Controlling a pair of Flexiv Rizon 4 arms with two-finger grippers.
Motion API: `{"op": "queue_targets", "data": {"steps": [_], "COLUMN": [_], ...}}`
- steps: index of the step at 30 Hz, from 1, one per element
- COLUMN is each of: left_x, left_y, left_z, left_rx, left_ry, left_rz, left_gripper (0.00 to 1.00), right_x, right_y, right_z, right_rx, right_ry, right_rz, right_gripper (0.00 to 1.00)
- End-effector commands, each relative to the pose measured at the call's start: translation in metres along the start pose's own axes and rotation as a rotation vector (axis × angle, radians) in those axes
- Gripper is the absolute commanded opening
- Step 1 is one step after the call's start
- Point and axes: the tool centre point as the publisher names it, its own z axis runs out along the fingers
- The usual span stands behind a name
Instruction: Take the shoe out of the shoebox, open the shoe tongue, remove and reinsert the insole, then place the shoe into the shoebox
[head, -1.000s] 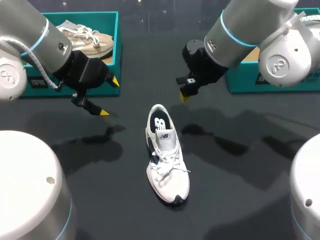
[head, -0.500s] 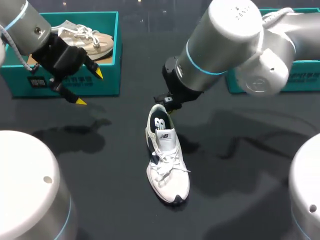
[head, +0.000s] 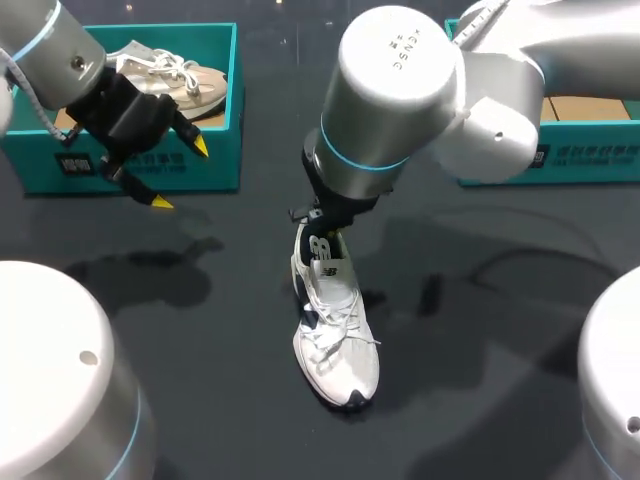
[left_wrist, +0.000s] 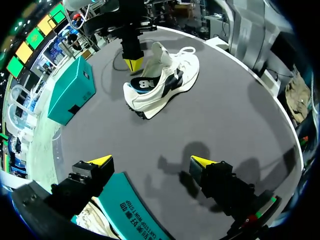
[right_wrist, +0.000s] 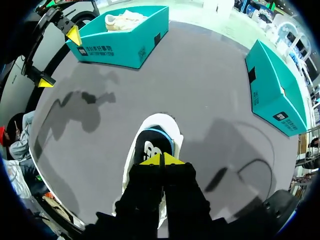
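A white sneaker (head: 335, 335) with a dark insole (right_wrist: 151, 144) lies on the dark table, toe toward me. My right gripper (head: 326, 226) hangs over the heel opening, fingers shut, with nothing visibly between the yellow tips (right_wrist: 161, 160). The left wrist view shows that gripper (left_wrist: 133, 63) just above the sneaker (left_wrist: 162, 82). My left gripper (head: 180, 174) stands open and empty in front of the left teal shoebox (head: 215, 160). Its tips (left_wrist: 151, 161) are well apart from the sneaker. The right shoebox (head: 585, 150) sits at the far right.
A beige shoe (head: 180, 78) lies in the left shoebox. The right wrist view shows both boxes, left (right_wrist: 122, 37) and right (right_wrist: 275, 95), ahead of the sneaker, and my left gripper (right_wrist: 59, 58) beside the left one.
My right arm has swung left and down from beside the right box to the sneaker's heel opening. The left gripper drew back toward the left shoebox, then held still.
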Motion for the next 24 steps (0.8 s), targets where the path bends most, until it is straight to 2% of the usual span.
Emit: {"op": "queue_targets", "data": {"steps": [1, 12, 20, 24], "left_x": [-0.003, -0.006, -0.023, -0.025], "left_y": [0.007, 0.01, 0.02, 0.021], "left_z": [-0.007, -0.008, -0.01, -0.011], "left_rx": [0.018, 0.026, 0.031, 0.032], "left_ry": [0.025, 0.032, 0.045, 0.044], "left_rz": [0.035, 0.058, 0.077, 0.08], "left_gripper": [1.0, 1.0, 1.0, 1.0], "right_x": [0.008, 0.006, 0.007, 0.009], "right_y": [-0.003, -0.007, -0.005, -0.004], "right_z": [0.013, 0.021, 0.042, 0.056], "right_rx": [-0.004, -0.037, -0.038, -0.03], "right_ry": [-0.036, -0.083, -0.112, -0.12], "right_rz": [-0.003, 0.018, 0.045, 0.045], "right_gripper": [0.0, 0.0, 0.0, 0.0]}}
